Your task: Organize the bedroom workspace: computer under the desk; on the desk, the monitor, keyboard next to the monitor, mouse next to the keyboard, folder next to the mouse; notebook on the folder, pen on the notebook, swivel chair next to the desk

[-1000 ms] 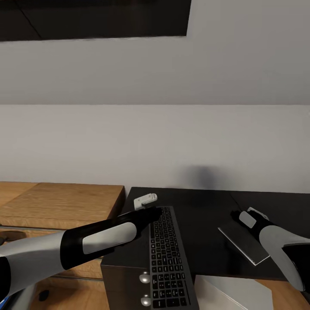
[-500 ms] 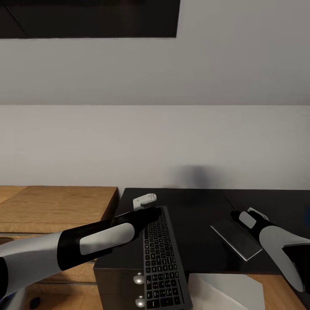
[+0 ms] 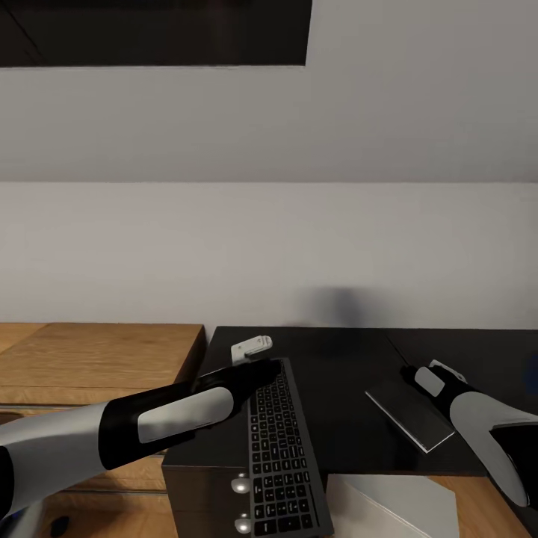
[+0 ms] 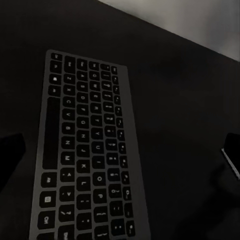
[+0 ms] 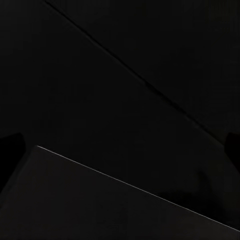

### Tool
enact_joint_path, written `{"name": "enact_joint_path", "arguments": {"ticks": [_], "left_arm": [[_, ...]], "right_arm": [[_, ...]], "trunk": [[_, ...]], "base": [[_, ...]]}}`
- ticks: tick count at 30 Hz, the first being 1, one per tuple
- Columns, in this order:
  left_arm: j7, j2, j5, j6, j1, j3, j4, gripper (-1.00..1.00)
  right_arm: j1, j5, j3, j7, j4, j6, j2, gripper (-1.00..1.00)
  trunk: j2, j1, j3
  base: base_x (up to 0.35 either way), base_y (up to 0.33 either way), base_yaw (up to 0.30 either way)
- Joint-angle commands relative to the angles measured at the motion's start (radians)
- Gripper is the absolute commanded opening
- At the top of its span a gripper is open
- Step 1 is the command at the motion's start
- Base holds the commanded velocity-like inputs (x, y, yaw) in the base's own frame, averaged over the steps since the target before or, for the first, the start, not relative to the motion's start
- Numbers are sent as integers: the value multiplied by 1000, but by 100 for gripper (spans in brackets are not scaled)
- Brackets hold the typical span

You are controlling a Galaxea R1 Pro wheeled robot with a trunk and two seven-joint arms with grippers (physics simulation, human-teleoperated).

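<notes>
On the desk [image 3: 344, 359], the left gripper [image 3: 258, 357] hovers over the keyboard's [image 3: 284, 456] far end, fingers apart, empty. Key legends are too small to read in the head view, but legible in the left wrist view. Rightward, the right gripper [image 3: 430, 376] reaches a flat dark slab [image 3: 407, 413]; its grip cannot be told.

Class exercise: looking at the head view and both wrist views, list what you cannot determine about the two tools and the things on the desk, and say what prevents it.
- Left tool: head view, open or shut unclear; its dark tip merges with the black desk.
- Right tool: head view, its wrist blocks the fingers.
- Keyboard: near end cut off by the head view's bottom edge.
- Flat grey slab: its identity is unclear; the right wrist view is too dark.
</notes>
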Motion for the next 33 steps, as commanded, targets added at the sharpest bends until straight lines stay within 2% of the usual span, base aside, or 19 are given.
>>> {"name": "enact_joint_path", "arguments": {"ticks": [1, 19, 33], "left_arm": [[2, 0, 5, -8, -2, -2, -1, 100], [2, 0, 5, -7, -2, -2, -3, 100], [2, 0, 5, -6, -2, -2, -3, 100]], "right_arm": [[0, -5, 9, -5, -2, 8, 0, 100], [0, 0, 11, -4, 0, 8, 1, 100], [0, 1, 14, -4, 1, 11, 1, 100]], "trunk": [[-8, 4, -4], [-134, 73, -61], [-134, 73, -61]], "base": [[0, 0, 0], [0, 0, 0], [0, 0, 0]]}}
